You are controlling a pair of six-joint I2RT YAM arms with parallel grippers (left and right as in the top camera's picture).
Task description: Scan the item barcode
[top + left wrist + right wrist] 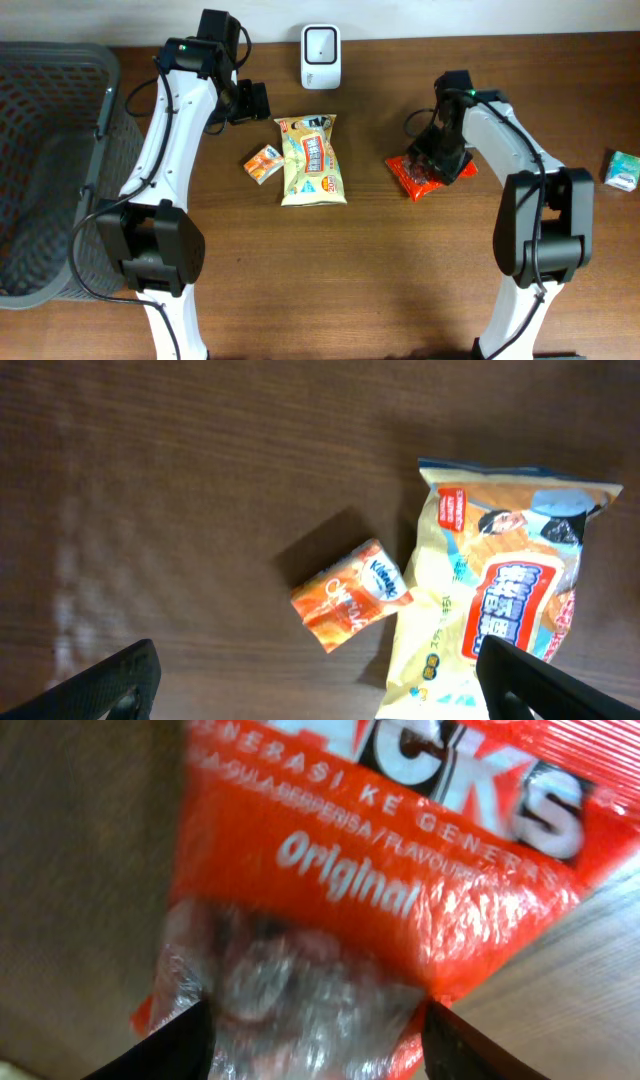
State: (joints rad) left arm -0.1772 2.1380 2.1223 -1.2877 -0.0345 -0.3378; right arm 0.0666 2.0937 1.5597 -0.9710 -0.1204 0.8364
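My left tool [316,665] hangs wide open, empty; my right tool [318,1038] stands parted over the red packet [380,890] on the desk [80,870].

Glossy crinkled plastic red snack bag [380,870], smooth dark wood-grain table [400,280], grey plastic mesh basket [40,150]

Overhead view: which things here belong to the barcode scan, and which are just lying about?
In the job:
red snack bag
white scanner
right gripper, straddling the bag

Lying about for now:
yellow snack bag
orange tissue pack
teal pack
grey basket
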